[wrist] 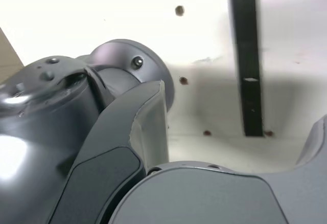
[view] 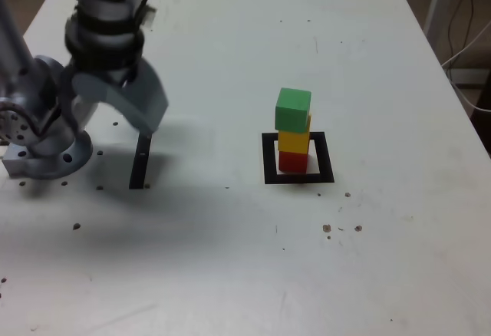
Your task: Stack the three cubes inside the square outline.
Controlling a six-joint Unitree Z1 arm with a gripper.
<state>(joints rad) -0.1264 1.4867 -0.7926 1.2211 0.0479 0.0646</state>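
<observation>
The green cube point(view: 293, 110) sat atop the yellow cube point(view: 294, 140), which rested on the red cube point(view: 293, 161) — a matte, solid-coloured stack standing inside the square outline point(view: 271, 176), black-bordered and pale-centred, on the worktop point(view: 192, 244). The hand point(wrist: 232, 147) was released — jaws spread wide, well apart from the cubes.

The blurred, dark grey arm point(view: 110, 18) hangs toward ten o'clock in the exterior view, its rounded grey base point(view: 57, 156) at nine. The curved-jawed grey gripper point(wrist: 242, 106) gapes wide.
</observation>
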